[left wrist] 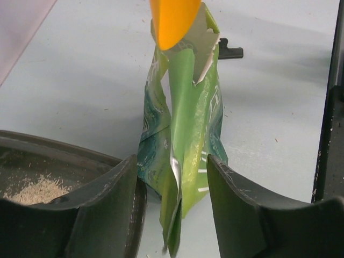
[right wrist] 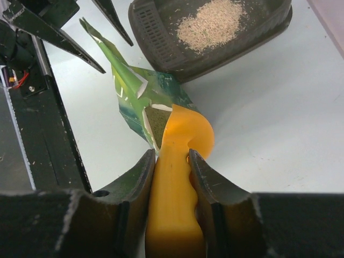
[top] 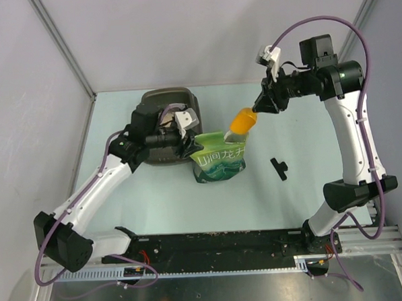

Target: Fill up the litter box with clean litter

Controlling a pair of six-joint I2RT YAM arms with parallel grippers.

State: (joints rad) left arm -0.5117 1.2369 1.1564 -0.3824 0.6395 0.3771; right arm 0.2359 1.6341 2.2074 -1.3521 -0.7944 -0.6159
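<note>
Litter box, a shallow dark brown-grey plastic tray with rounded corners: it sits at the far left of the pale table, half hidden under the left arm. Its long axis seems to run away from the arm bases, though we cannot be sure. We note a small heap of clean litter, pale beige granules, on its floor; most of the floor is bare.

Left gripper: the jaws are parted. A crumpled corner of the green printed foil pouch hangs between the fingers and does not look pinched.

The pouch stands just right of the litter box, mouth up.

The orange plastic scoop has its bowl tipped down into the torn mouth. Its handle is clamped firmly in the right gripper.

A small black clip-like piece lies apart, further right.

We judge the next move to be a carry to the left. The box lies left of the scoop, beyond the pouch. The left arm is nearer the box, but the right arm holds the scoop.
</note>
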